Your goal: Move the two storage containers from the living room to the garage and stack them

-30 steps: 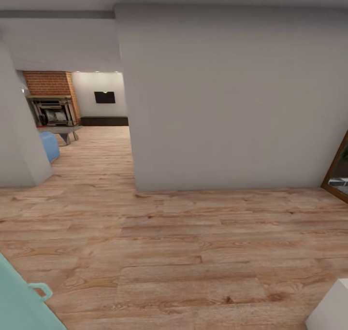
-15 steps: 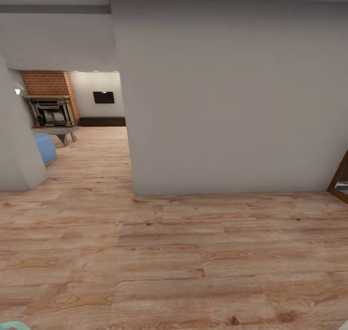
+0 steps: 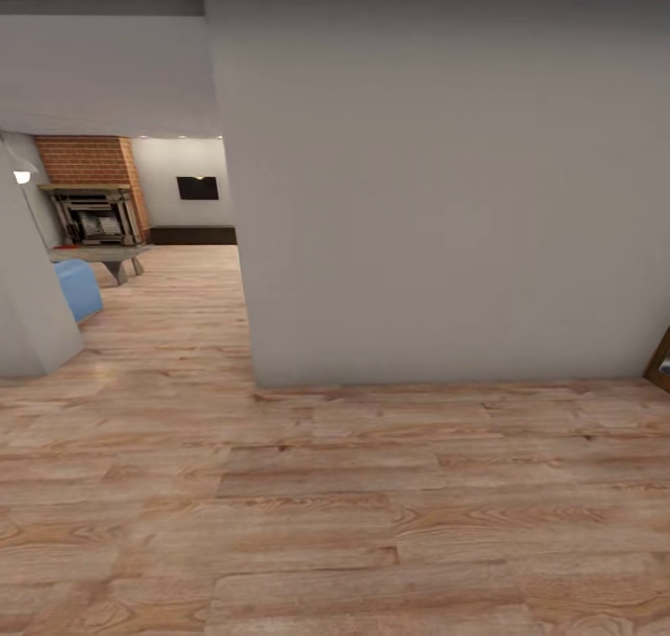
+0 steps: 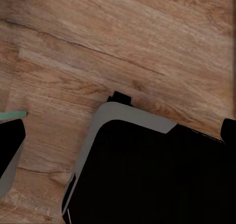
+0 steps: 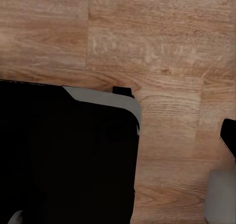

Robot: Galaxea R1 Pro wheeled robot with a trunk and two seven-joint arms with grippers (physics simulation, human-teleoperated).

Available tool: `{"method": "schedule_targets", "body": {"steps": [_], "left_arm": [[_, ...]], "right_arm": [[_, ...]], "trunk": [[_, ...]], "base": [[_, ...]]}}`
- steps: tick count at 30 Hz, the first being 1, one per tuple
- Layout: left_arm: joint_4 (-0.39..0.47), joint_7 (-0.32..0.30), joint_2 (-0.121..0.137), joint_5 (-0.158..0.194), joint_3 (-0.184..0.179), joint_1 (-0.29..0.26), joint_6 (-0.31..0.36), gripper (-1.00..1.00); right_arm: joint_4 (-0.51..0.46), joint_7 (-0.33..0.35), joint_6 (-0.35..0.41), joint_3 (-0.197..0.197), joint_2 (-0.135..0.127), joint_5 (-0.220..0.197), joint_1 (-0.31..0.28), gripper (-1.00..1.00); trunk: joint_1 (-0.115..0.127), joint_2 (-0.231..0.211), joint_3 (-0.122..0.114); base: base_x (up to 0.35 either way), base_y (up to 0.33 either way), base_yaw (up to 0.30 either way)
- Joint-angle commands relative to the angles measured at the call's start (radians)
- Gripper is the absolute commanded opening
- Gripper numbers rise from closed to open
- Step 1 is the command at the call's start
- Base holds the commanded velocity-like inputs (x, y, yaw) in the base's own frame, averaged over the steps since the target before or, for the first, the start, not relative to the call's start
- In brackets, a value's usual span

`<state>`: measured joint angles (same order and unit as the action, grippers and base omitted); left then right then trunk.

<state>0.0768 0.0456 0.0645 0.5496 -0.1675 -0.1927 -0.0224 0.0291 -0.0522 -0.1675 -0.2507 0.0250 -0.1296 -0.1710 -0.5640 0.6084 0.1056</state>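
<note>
Item: living room (image 3: 140, 245). Located at about 10 o'clock in the head view, reached through an opening between two white walls; the storage containers cannot be made out in it from here.

Contents noted: red brick chimney breast (image 3: 88, 159) with a dark fireplace (image 3: 96, 219) below; a low grey table (image 3: 104, 256) in front; a pale blue object (image 3: 78, 290) just beside the near wall corner; a dark panel (image 3: 197, 187) on the far wall.

Surroundings: a broad white wall (image 3: 447, 189) at 12 to 2 o'clock; light wood plank floor (image 3: 335, 506) throughout; a wood frame edge (image 3: 659, 361) at 3 o'clock.

Grippers: in the wrist views dark robot bodywork (image 4: 152, 175) is seen over the planks; whether either gripper is spread or pressed together cannot be told.

Step judged: transit to the first pick-up. Handling advice: the base is best steered toward 10 o'clock with a wide berth given to the wall corner (image 3: 249, 375), and the arms kept tucked until the opening is cleared.
</note>
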Motion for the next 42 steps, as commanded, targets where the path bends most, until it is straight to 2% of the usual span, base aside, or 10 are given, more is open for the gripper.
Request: {"method": "schedule_targets", "body": {"steps": [1, 13, 42], "left_arm": [[0.0, 0.003, 0.0, 0.007, -0.009, -0.001, -0.002, 1.0], [-0.002, 0.003, 0.001, 0.008, -0.007, -0.001, 0.004, 1.0], [-0.003, 0.003, -0.001, 0.007, -0.008, -0.001, 0.004, 1.0]], "right_arm": [[0.003, -0.002, -0.006, -0.009, 0.001, -0.01, -0.001, 1.0], [0.003, -0.002, -0.014, -0.009, -0.002, -0.007, -0.001, 1.0], [0.003, -0.005, -0.018, -0.009, -0.001, -0.007, -0.001, 1.0]], "trunk": [[-0.001, 0.001, 0.002], [-0.001, 0.001, 0.002], [-0.001, 0.001, 0.002]], "base": [[0.323, 0.0, 0.0], [0.323, 0.0, 0.039], [0.323, 0.0, 0.266]]}}
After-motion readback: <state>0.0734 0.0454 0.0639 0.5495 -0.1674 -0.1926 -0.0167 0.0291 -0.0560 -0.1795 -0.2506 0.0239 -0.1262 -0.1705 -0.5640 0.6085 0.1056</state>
